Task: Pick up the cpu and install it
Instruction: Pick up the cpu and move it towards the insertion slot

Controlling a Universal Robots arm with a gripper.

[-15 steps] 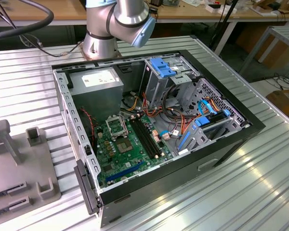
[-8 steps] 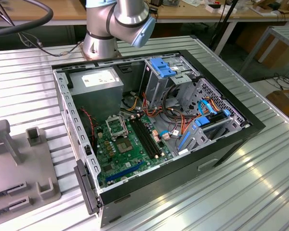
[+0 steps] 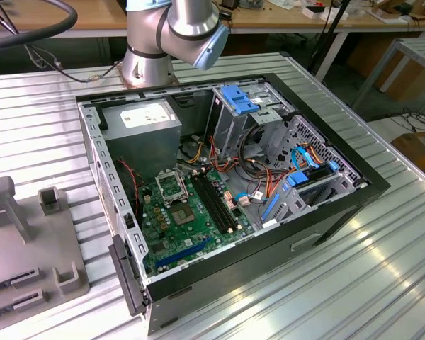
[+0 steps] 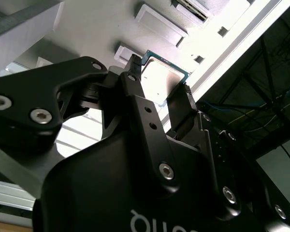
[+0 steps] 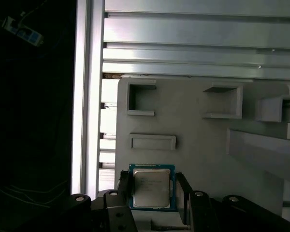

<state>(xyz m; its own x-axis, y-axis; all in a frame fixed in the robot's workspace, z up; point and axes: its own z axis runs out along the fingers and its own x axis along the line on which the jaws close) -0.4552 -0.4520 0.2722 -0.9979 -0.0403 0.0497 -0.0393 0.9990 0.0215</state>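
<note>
Closest to the lens in the second wrist view, the gripper (image 4: pixel 160 77) has its black fingers (image 4: pixel 134 65) pressed against two opposite edges of the cpu (image 4: pixel 162 82), apparently clamped on it, over the grey fixture tray (image 4: pixel 87 29). The chip looks light, stiff and thin, with a slick metal lid, so a modest edge grip seems right; it could tilt or slip. In the exterior view the tray lies at eight o'clock from the open computer case (image 3: pixel 326 227) on the bench (image 3: pixel 382 283). The silver-framed socket (image 3: pixel 171 187) sits deep between the case walls, with cables (image 3: pixel 265 177) at its three o'clock.
</note>
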